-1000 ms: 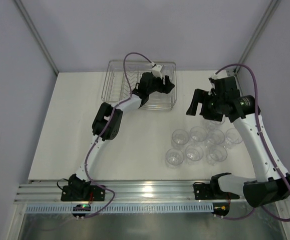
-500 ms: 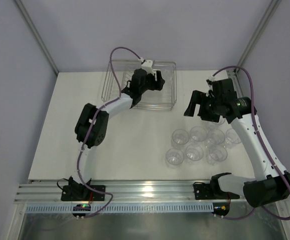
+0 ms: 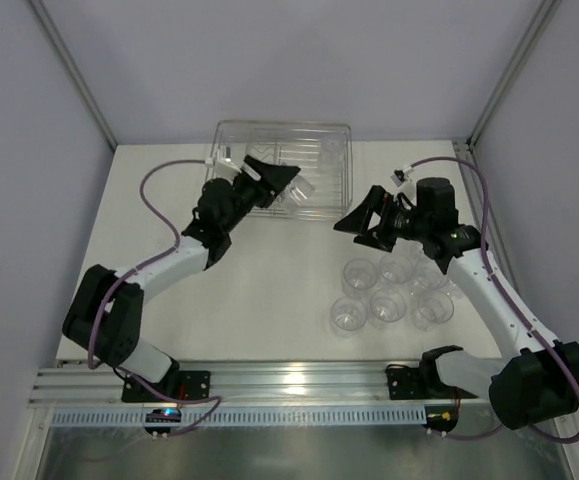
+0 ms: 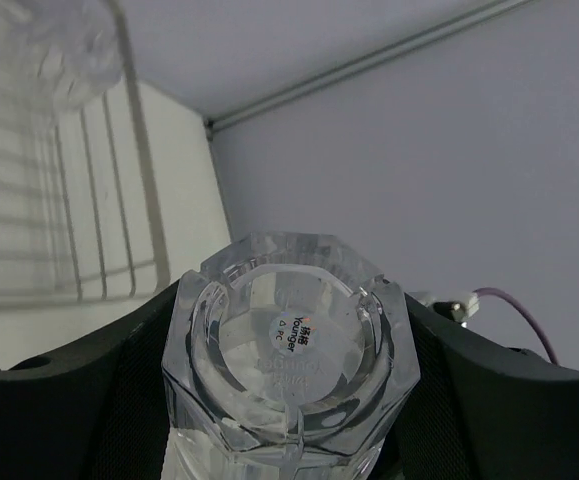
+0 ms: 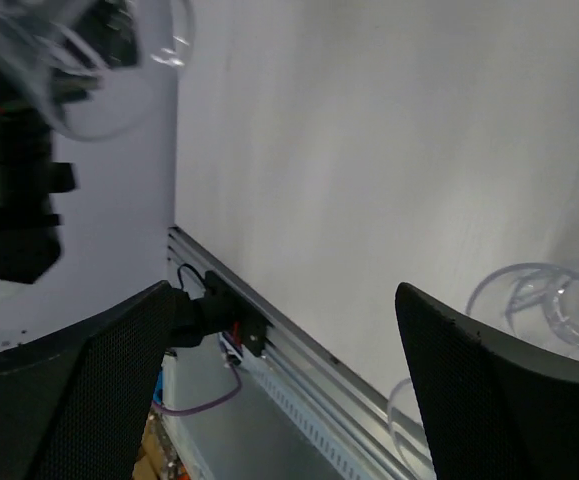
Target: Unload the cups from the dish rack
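My left gripper [image 3: 287,181] is shut on a clear cup [image 3: 304,190] and holds it in the air over the front of the wire dish rack [image 3: 347,172]. In the left wrist view the cup's faceted base with a small sticker [image 4: 291,340] fills the space between my fingers, and the rack [image 4: 79,230] lies behind it. A blurred clear shape [image 4: 69,40] in the rack may be another cup. Several cups [image 3: 387,305] stand in a cluster on the table at the right. My right gripper [image 3: 355,222] is open and empty, between the rack and the cluster.
The white table [image 3: 182,295] ends at a metal rail [image 3: 289,385] along the near edge. Grey walls close in the back and sides. The right wrist view shows two of the standing cups [image 5: 559,300] and the held cup [image 5: 99,70] close by.
My left arm has drawn back from over the rack and swung left, now holding the cup tilted. My right gripper has moved left and down towards the table's middle.
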Available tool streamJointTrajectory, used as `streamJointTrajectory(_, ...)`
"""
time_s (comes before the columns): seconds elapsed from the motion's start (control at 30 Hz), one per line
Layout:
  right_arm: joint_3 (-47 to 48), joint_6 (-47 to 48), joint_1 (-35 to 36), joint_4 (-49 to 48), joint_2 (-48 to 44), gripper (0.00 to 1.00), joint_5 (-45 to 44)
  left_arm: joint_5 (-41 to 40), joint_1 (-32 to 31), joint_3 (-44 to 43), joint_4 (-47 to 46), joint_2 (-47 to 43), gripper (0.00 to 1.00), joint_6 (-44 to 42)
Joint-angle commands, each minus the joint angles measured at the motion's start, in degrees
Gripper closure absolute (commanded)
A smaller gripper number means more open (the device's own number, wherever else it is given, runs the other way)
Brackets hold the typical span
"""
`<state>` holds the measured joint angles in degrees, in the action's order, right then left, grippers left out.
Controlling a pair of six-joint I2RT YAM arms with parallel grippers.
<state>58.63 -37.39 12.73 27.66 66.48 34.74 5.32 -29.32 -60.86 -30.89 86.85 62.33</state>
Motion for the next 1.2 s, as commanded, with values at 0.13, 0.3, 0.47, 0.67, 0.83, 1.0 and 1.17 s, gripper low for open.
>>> streamJointTrajectory(0.13,-9.3,-14.1,1.1,-24.1,-4.4,0.07,11.0,1.5,-3.1,19.8,-22.9,0.0,1.00,27.7)
streamJointTrajectory(0.3,-10.7,-14.7,3.3,-24.5,-3.2,0.08,11.0,-2.1,-7.7,23.2,-23.9,-1.1,1.00,30.2)
streamJointTrajectory(0.47,-11.4,-15.0,5.3,-24.6,-2.2,0.12,10.3,-4.9,-12.1,24.3,-28.2,0.6,1.00,32.7)
streamJointTrajectory(0.67,-11.2,-15.3,6.3,-25.0,-2.0,0.21,9.4,-9.3,-17.3,23.8,-26.2,2.0,1.00,31.8)
streamJointTrajectory(0.83,-12.0,-15.7,6.2,-26.0,-2.5,0.52,8.7,-10.4,-20.4,21.5,-26.1,4.6,1.00,30.8)
streamJointTrajectory(1.0,-12.3,-15.2,6.3,-25.4,-3.2,0.90,8.2,-10.3,-22.0,20.3,-26.8,6.4,1.00,30.6)
streamJointTrajectory(1.17,-12.1,-13.5,6.3,-23.1,-4.1,0.96,6.9,-10.9,-22.2,21.3,-27.6,6.8,0.60,29.3)
